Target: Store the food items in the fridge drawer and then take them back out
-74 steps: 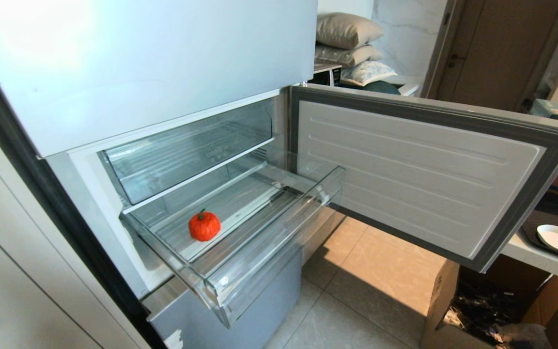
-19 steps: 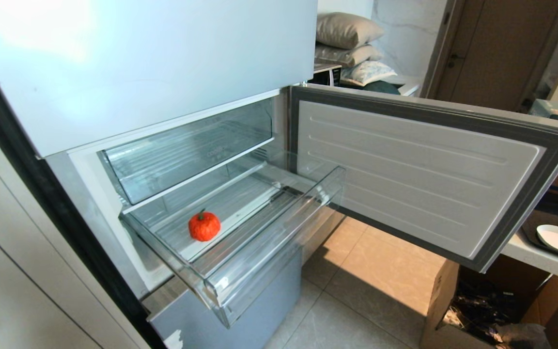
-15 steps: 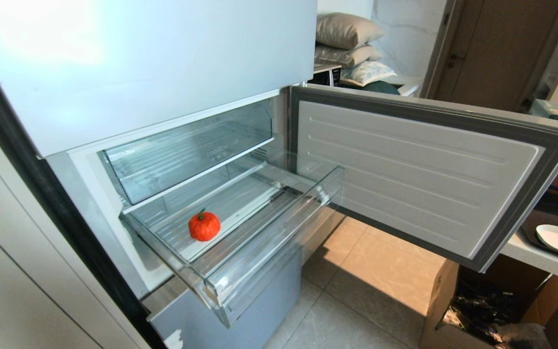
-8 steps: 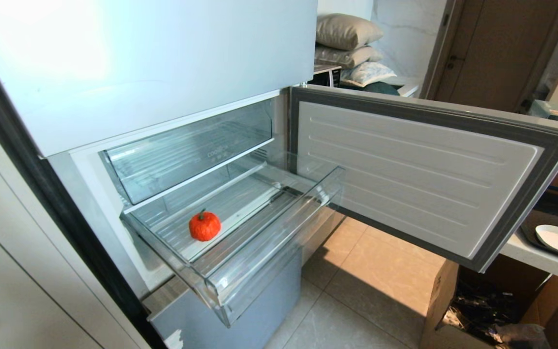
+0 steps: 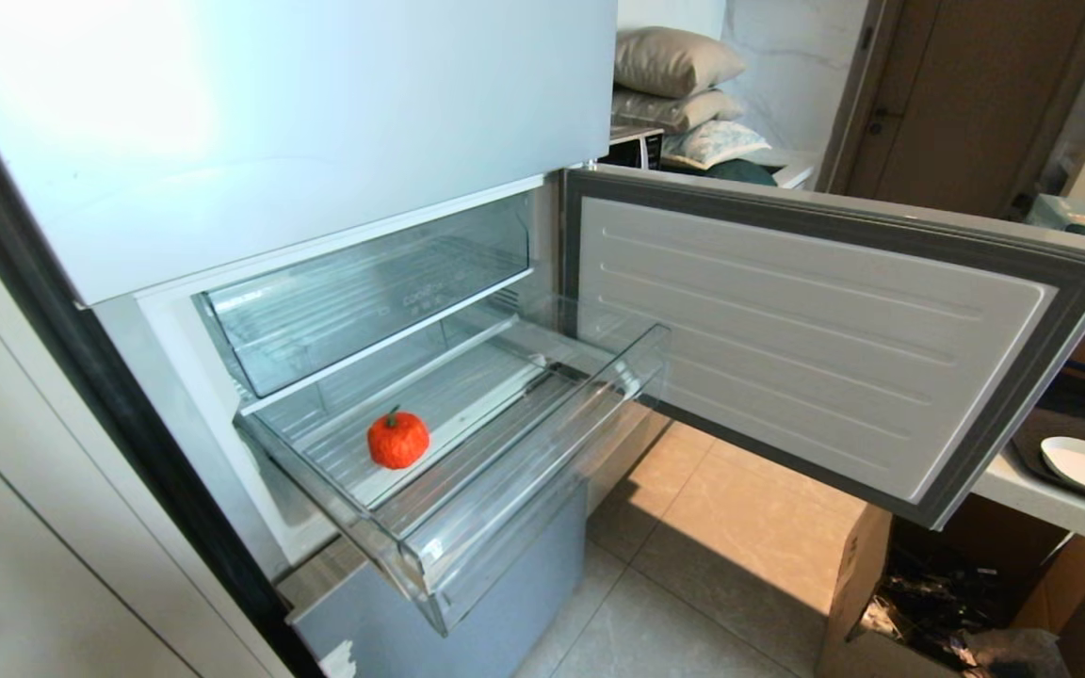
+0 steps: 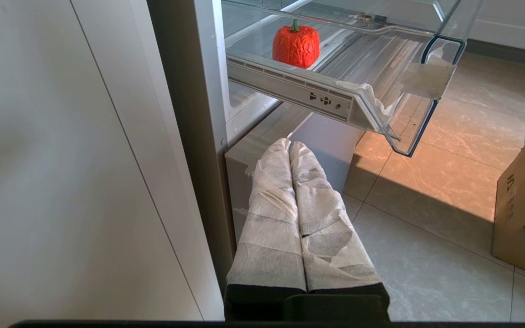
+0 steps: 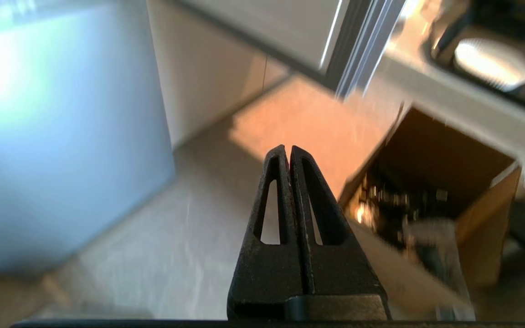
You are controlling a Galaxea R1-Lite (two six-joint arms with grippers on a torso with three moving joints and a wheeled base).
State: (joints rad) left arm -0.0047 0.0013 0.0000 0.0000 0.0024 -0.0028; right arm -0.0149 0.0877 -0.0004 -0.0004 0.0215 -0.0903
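my left tool (image 6: 290, 148) hangs low beside the fridge, its cloth-wrapped fingers pressed together on nothing, and my right tool (image 7: 288, 152) is likewise closed and empty, out over the floor near the cardboard box (image 7: 445, 182). the orange-red fruit (image 5: 397, 439) sits on the ribbed floor of the pulled-out fridge drawer (image 5: 542, 471), above and ahead of my left tool. i judge the step in hand is taking it back out: spread the fingers first, come in from above the drawer, and close across the fruit's round sides below the stem. the thick clear front lip and the deeper bin (image 5: 364, 292) overhead leave a shallow slot; the open door (image 5: 816, 339) walls off the right.
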